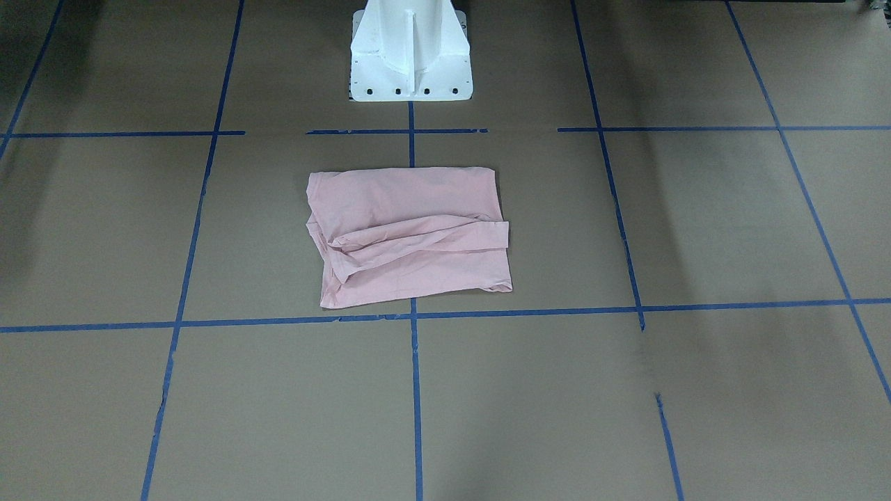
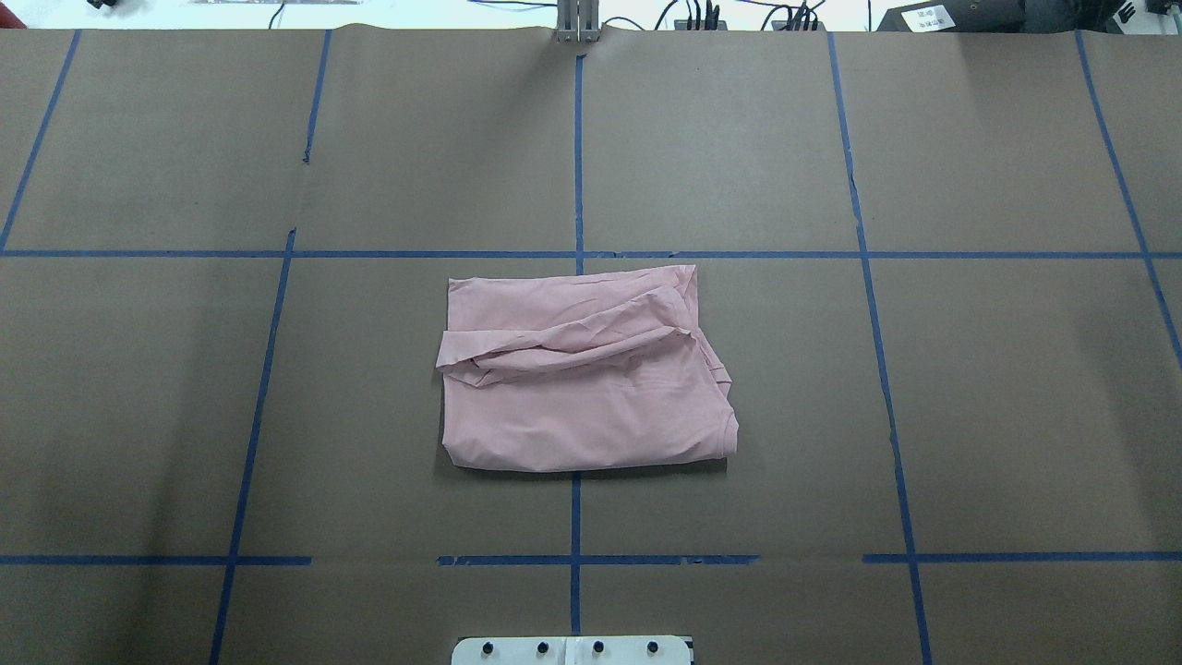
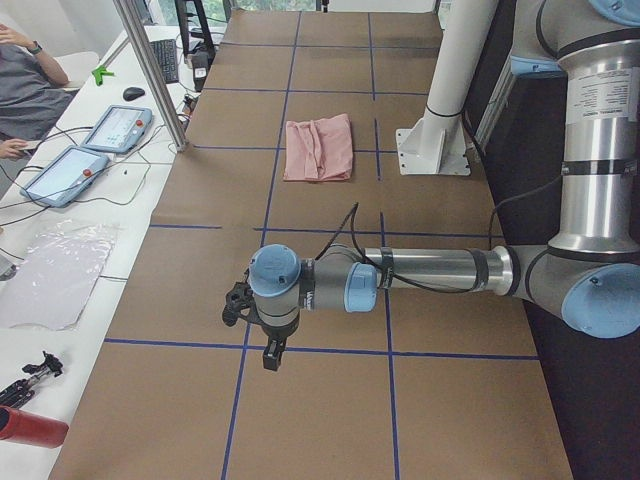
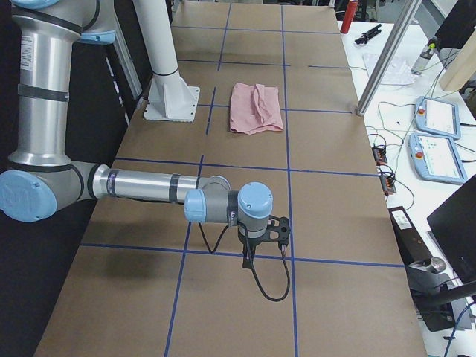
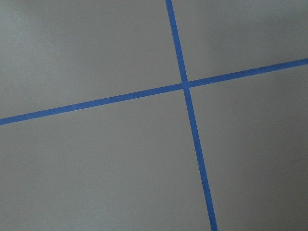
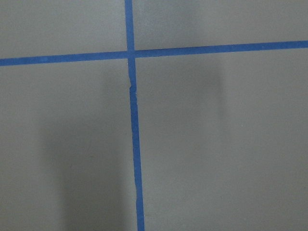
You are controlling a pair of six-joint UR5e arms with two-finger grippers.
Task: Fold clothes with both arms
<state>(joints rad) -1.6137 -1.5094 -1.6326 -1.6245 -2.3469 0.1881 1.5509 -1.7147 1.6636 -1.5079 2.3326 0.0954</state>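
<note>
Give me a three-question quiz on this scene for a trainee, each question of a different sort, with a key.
1. True or false: the left end effector is touching the pink T-shirt.
2. Multiple choice: how does the T-shirt lie? A) folded into a rough rectangle, flat on the table near the white pedestal; B) spread out full length with both sleeves open; C) hanging over the table's edge.
3. Fill in: both wrist cameras show only brown paper and crossing lines of ___ tape.

Key: 1 false, it hangs over bare table well away from the shirt; 2 A; 3 blue.
</note>
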